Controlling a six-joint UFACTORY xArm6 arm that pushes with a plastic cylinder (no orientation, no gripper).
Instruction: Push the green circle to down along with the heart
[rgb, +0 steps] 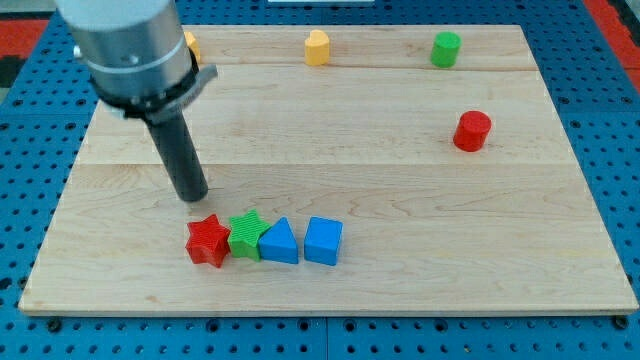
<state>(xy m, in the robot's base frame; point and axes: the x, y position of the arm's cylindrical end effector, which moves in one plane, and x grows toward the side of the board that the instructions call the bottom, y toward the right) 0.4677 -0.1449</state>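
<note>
The green circle (446, 48) stands near the view's top right edge of the board. The yellow heart (317, 47) sits at the top centre, to the left of the green circle. My tip (193, 196) is at the lower left of the board, just above the red star (208, 240), far from both the green circle and the heart.
A row sits near the view's bottom: red star, green star (246, 234), blue triangle (279, 242), blue cube (323, 240). A red circle (472, 131) is at the right. A yellow block (190, 42) shows partly behind the arm at top left. The wooden board (400, 180) lies on a blue pegboard.
</note>
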